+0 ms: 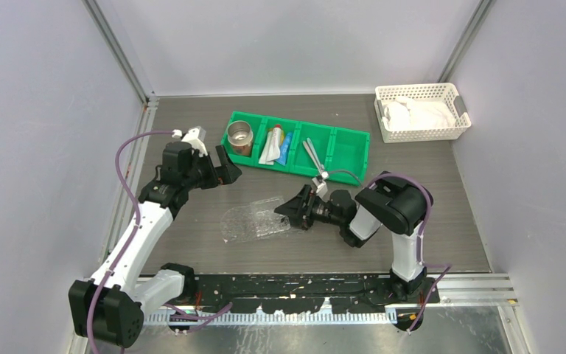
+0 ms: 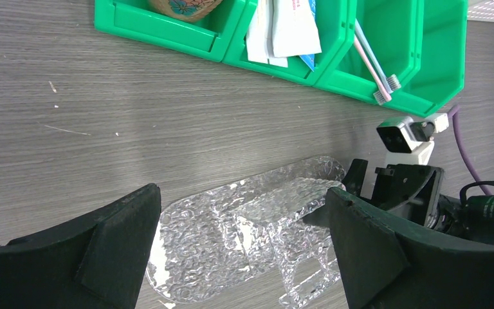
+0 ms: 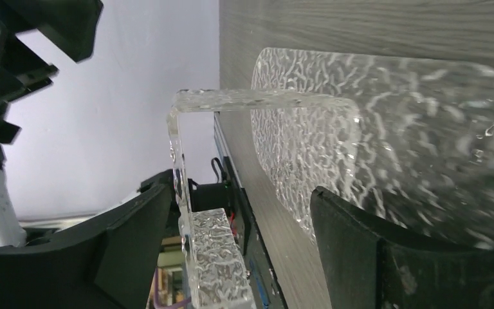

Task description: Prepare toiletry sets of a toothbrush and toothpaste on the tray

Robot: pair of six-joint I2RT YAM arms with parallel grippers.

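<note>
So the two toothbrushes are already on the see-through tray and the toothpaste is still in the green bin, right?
No. The toothbrushes are in the green bin too, in the compartment beside the toothpaste, not on the see-through tray. The top external view shows it. The toothpaste is indeed still in the green bin.

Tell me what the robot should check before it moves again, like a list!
1. Left claw open and empty: ok.
2. Right claw open: ok, and it sits at the tray's right edge.
3. Tray free of the right claw: cannot tell. A raised clear edge stands between its fingers.
4. Tray bare and ready for a set: ok, nothing lies on it.
5. Toothbrushes easy to find: ok, both lie in the green bin's third compartment from the left.
6. Toothpaste tubes easy to find: ok, in the second compartment.
</note>
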